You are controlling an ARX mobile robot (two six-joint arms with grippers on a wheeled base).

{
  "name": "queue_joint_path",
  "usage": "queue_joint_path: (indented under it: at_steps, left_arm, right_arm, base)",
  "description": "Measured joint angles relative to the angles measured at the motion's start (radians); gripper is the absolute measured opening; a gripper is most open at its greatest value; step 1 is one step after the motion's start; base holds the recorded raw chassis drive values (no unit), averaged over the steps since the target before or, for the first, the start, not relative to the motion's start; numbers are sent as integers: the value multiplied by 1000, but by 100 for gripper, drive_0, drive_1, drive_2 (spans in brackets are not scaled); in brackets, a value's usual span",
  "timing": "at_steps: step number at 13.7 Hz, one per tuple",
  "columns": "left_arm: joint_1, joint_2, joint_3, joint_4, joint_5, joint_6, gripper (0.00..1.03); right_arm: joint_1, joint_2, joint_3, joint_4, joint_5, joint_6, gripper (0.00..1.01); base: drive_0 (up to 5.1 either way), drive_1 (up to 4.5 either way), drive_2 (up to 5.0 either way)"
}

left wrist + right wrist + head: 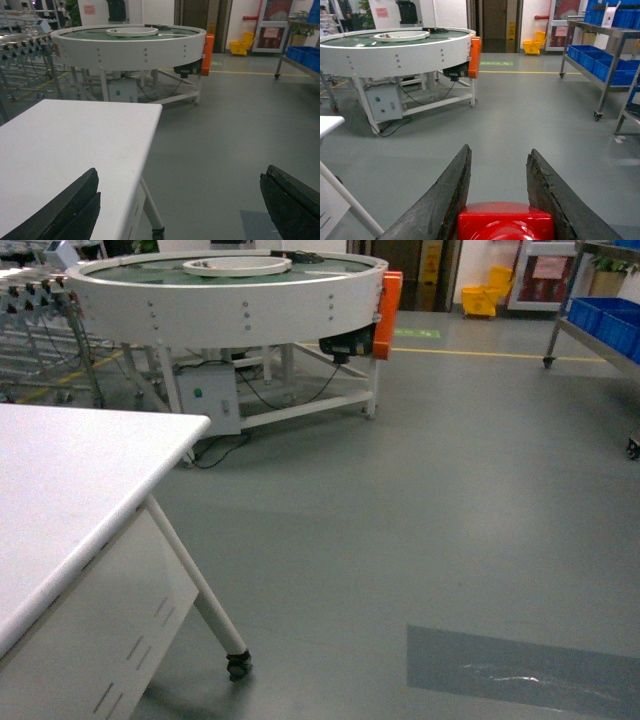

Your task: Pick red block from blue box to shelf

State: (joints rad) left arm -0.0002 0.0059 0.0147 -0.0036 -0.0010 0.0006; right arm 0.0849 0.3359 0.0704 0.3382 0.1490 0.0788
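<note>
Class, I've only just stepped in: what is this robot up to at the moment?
The right claw is shut on the red block, carrying it above the open grey floor. The left claw is open and holds nothing, hanging over the corner of a white table. The steel shelf with dark blue crates stands ahead on the right, some way off, so the block is not yet placed. The blue boxes are in view.
</note>
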Motion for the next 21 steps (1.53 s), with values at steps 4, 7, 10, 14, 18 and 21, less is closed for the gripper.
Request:
queue_joint_path:
  at_steps: [4, 7, 10, 14, 18, 21]
  left_arm:
    - [0, 0, 0, 0, 0, 0, 98]
    - [0, 0, 0, 0, 0, 0, 98]
    - [0, 0, 0, 1, 0, 0, 98]
    - [0, 0, 0, 0, 0, 0, 98]
    - [0, 0, 0, 1, -1, 0, 98]
    - [0, 0, 0, 1, -1, 0, 98]
  right_arm:
    - [0, -5, 0, 4, 0, 0, 28]
    - [0, -4, 0, -1, 0, 0, 28]
    - [0, -4, -1, -3, 0, 0, 28]
    - [0, -4, -1, 1, 0, 0, 28]
    - [0, -3, -1, 0, 0, 0, 28]
    - [0, -2, -1, -1, 0, 0, 28]
  base:
    - [-163, 83, -408]
    - [0, 433, -433]
    - [9, 442, -424]
    - [-4, 429, -438]
    - [-100, 334, -533]
    - [-160, 273, -594]
